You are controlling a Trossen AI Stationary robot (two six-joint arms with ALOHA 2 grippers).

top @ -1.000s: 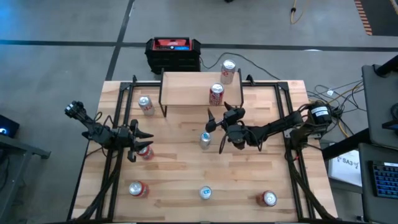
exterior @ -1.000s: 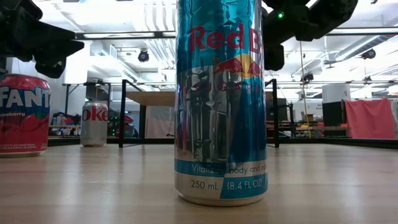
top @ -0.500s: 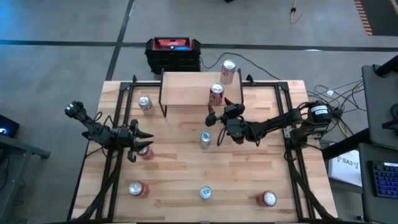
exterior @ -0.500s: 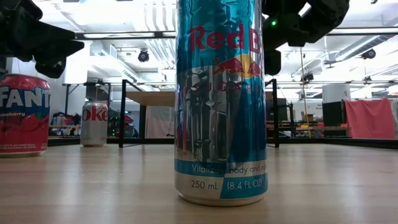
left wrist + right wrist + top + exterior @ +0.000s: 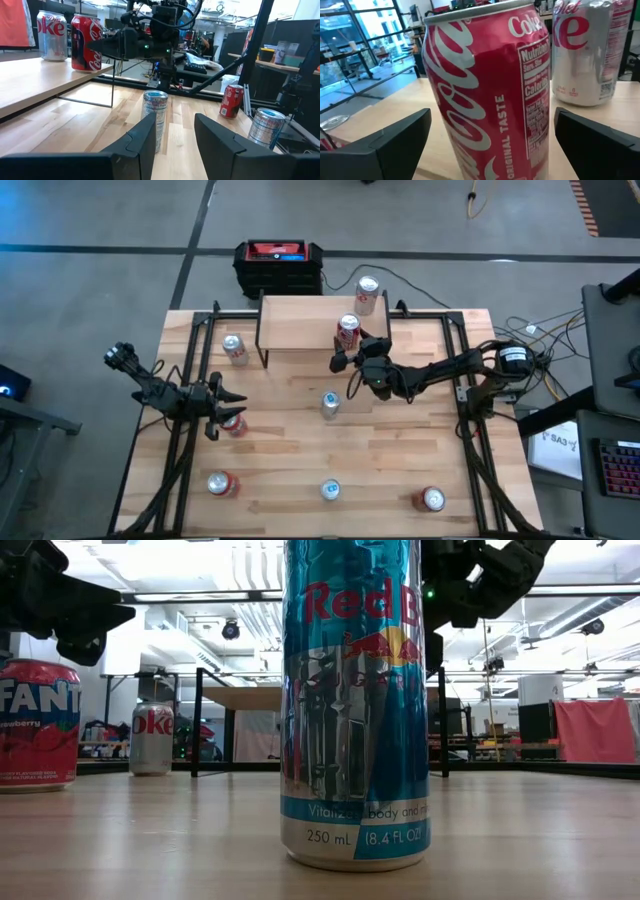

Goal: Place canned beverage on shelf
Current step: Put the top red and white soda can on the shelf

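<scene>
The shelf, a light wooden board on thin black legs, stands at the table's far middle. A red Coke can and a silver Diet Coke can stand upright on its top. My right gripper is open and level at the shelf's near right edge. Its fingers stand on either side of the red Coke can without touching it. My left gripper waits over the table's left side, its fingers a little apart with nothing between them.
A slim blue can stands mid-table, just near of the right gripper. Other cans stand at the left, under the left gripper, and along the near edge. A black-and-red box sits beyond the table.
My right gripper has swung toward the table's far edge, from beside the slim blue can up to the shelf and the red Coke can. It has stayed open. No can has moved.
</scene>
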